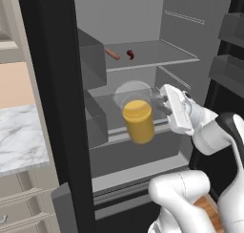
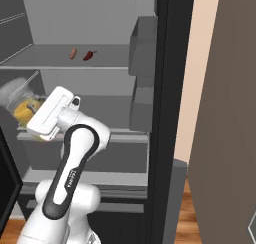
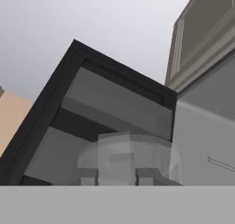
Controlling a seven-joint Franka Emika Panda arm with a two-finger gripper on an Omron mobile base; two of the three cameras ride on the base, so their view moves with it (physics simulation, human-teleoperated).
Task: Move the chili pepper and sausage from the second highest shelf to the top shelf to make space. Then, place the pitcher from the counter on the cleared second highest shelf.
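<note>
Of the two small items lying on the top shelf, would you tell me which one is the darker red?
The chili pepper: dark red and curved, lying on the top shelf beside the paler, straight sausage.

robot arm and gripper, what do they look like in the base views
Glossy white rounded arm segments with a dark band curving along the forearm in the right base view and a dark joint near the wrist in the left. The gripper has a flat white rectangular hand body and small dark fingers.

Pitcher [image 2: 22,108] half hidden behind hand in right base view — pincer [image 1: 159,102] tips unclear.
</note>
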